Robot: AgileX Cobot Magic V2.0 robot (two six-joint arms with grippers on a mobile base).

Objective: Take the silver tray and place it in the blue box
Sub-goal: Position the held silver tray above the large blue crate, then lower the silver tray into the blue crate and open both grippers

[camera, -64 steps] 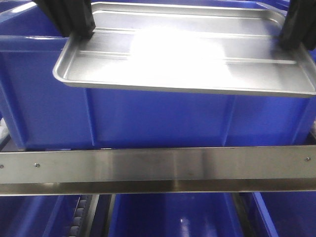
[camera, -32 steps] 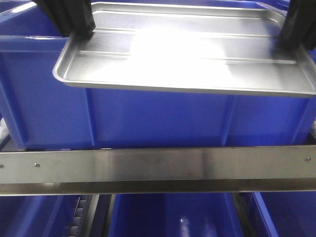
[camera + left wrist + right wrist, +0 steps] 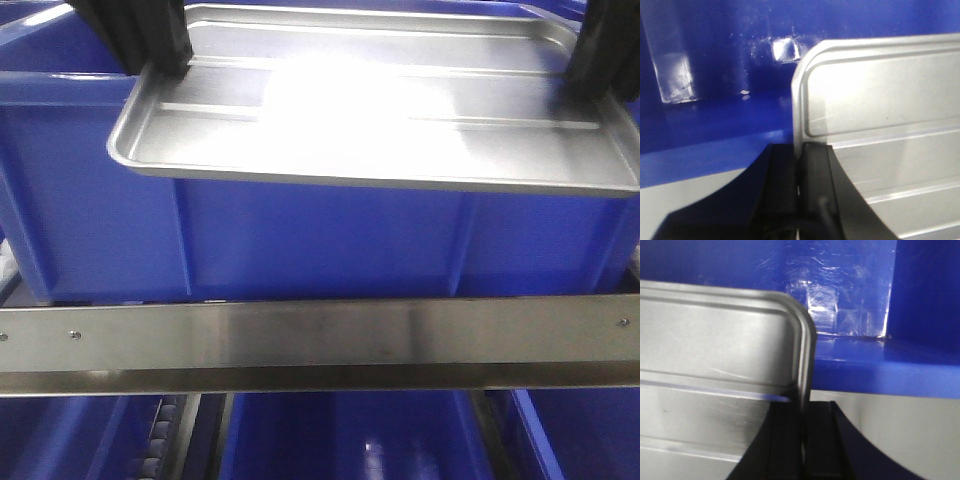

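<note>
The silver tray (image 3: 380, 110) hangs level above the blue box (image 3: 320, 240), its near rim sticking out past the box's front wall. My left gripper (image 3: 160, 65) is shut on the tray's left rim and my right gripper (image 3: 590, 85) is shut on its right rim. In the left wrist view the black fingers (image 3: 815, 170) pinch the tray's (image 3: 880, 110) edge, with the box's inner wall (image 3: 715, 60) behind. The right wrist view shows the same pinch, my gripper (image 3: 804, 412) on the tray's (image 3: 715, 365) rolled rim over the box's rim (image 3: 880, 370).
A steel rail (image 3: 320, 340) crosses the front below the box. More blue bins (image 3: 340, 435) sit on the shelf underneath, beside a roller track (image 3: 165, 440).
</note>
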